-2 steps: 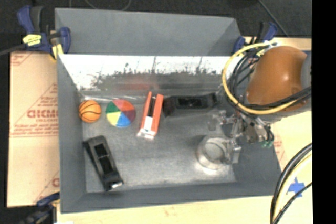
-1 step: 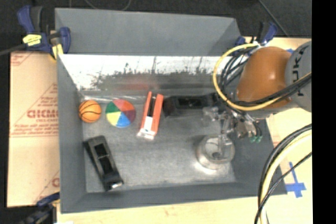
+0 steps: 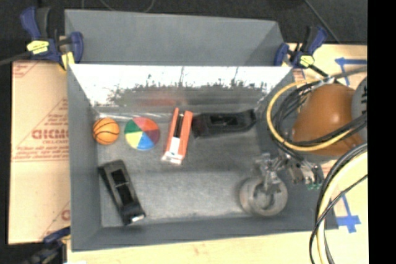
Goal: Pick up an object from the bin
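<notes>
Rightward, hand (image 3: 267, 177) over grey disc (image 3: 263, 200) (near corner)

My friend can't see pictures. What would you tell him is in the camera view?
The robot's pincer hangs over a grey round thing in the near right corner of the grey bin. Along the far side lie an orange ball, a many-coloured ball, an orange-and-white block and a black lump; a black bar lies near left.
</notes>
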`<action>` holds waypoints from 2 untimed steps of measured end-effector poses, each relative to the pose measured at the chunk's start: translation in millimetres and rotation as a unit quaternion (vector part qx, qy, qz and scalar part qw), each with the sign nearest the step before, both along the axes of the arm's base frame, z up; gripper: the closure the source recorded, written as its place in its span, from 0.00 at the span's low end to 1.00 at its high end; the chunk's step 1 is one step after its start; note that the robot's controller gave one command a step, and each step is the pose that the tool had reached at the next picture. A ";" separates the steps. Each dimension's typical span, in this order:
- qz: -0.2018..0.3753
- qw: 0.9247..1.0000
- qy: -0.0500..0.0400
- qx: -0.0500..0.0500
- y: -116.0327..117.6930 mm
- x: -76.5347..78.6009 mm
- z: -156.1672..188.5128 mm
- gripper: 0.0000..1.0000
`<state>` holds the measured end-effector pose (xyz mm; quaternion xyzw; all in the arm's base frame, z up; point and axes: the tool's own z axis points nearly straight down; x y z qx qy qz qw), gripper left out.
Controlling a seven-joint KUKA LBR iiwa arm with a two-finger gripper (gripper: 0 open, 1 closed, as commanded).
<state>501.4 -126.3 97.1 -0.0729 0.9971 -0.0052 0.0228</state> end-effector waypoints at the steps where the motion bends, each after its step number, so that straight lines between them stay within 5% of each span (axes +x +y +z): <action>1: 0.000 1.000 0.000 0.000 0.0 0.0 0.0 1.00; 2: 0.021 1.000 0.020 0.002 -6.8 16.0 152.6 1.00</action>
